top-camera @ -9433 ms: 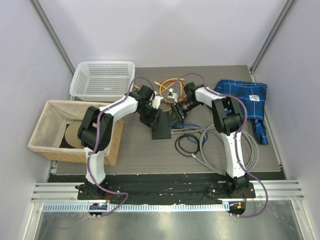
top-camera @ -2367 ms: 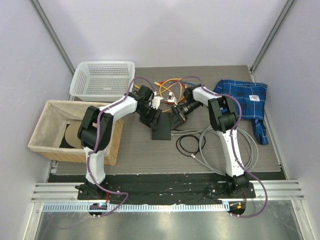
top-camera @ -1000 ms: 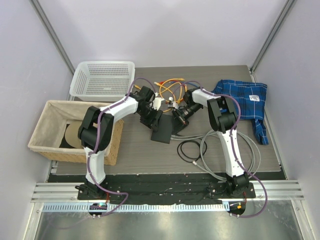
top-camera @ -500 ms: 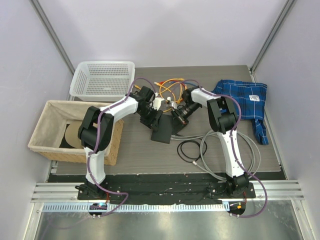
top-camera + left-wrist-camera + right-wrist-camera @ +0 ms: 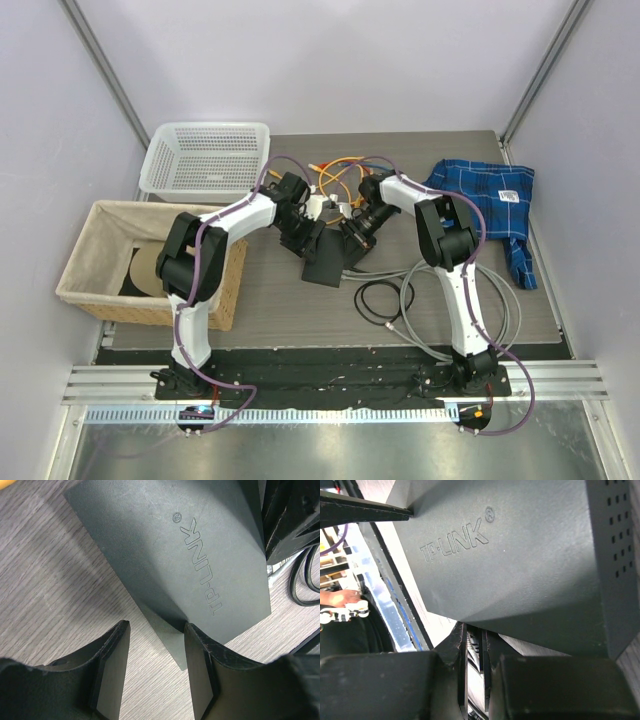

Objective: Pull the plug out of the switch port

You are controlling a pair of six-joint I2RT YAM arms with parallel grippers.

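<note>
One switch [image 5: 325, 262]: flat matte-black box, TP-LINK lettering [image 5: 202, 570] on top, little vent holes [image 5: 620, 530] along one side, sitting mid table [image 5: 270, 300]. Also two baskets on the left, wicker basket [image 5: 85, 262] near, white mesh basket [image 5: 160, 172] far; one blue plaid cloth [image 5: 490, 195] far right; at least two grey cables [image 5: 403, 295], one black cable [image 5: 356, 297]. Left gripper [image 5: 157, 626] has fingers apart, a switch corner between them; right gripper [image 5: 475, 632] is pinched nearly together at the switch's edge, can't tell on what.
</note>
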